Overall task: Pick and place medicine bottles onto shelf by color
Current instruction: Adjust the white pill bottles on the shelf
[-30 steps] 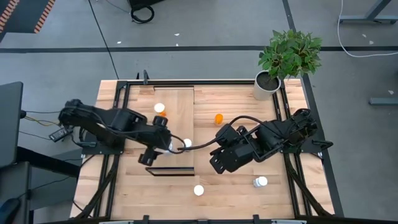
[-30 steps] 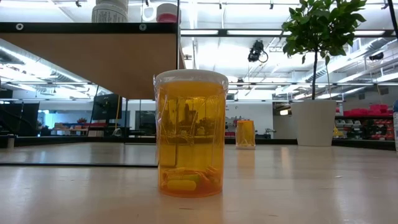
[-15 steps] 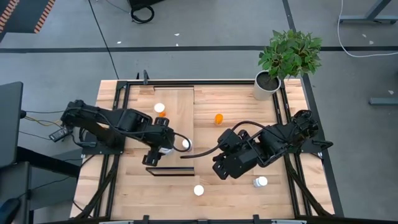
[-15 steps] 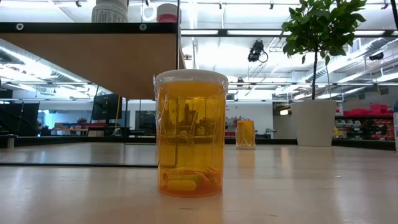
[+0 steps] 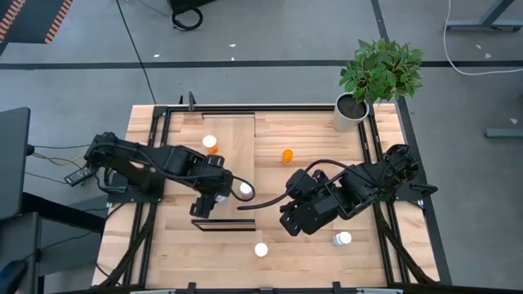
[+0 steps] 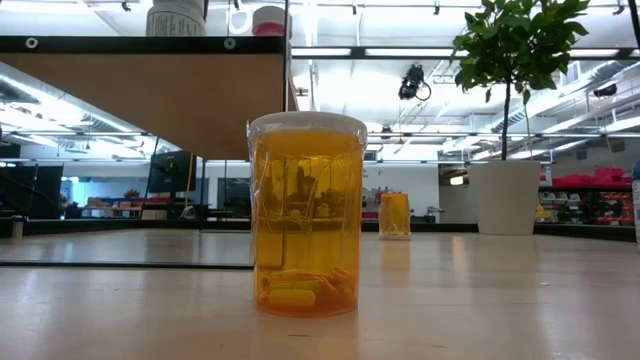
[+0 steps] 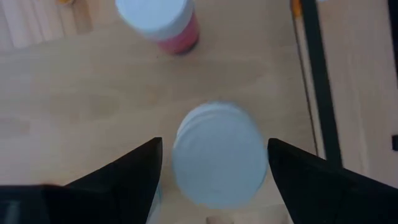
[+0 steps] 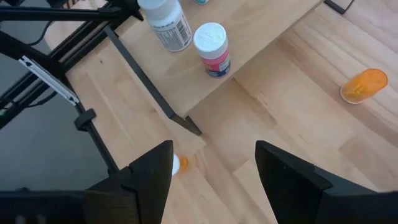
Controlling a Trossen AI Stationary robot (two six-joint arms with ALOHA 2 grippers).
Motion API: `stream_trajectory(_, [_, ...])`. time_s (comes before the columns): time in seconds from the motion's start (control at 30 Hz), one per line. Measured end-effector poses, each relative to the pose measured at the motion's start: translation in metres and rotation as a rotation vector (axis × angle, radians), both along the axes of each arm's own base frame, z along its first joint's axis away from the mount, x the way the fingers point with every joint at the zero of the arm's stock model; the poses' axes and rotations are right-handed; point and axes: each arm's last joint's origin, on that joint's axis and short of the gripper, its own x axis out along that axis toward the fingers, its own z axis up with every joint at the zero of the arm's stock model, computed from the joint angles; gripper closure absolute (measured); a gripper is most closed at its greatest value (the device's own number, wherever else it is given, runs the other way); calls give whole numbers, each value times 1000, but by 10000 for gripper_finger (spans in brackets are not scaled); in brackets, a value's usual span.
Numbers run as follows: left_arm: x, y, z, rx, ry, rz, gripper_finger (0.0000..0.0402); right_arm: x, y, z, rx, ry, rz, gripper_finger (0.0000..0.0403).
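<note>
My table (image 5: 319,139) is a slatted wood top with the shelf (image 5: 233,143) sitting on its left half. On the shelf there's a pink-bodied bottle (image 8: 212,48) and a white bottle (image 8: 166,23), plus an orange one (image 5: 211,143) further back. Loose on the table: an orange bottle (image 5: 287,155), a white-capped one (image 5: 261,249), another (image 5: 342,238) (blue maybe, hard to tell), and a plant pot (image 5: 350,113).
</note>
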Motion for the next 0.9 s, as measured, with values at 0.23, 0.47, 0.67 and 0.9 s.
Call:
stream_trajectory(0.23, [1,0,1,-6,-16,4,137,0,0,0,-8,2,11,167])
stream_trajectory(0.47, [1,0,1,-7,-18,7,178,0,0,0,-10,3,13,167])
stream_trajectory(0.67, [0,-1,1,-10,-8,20,187,0,0,0,-10,3,13,167])
stream_trajectory(0.9, [-12,-8,0,-38,78,6,177,0,0,0,-11,3,15,167])
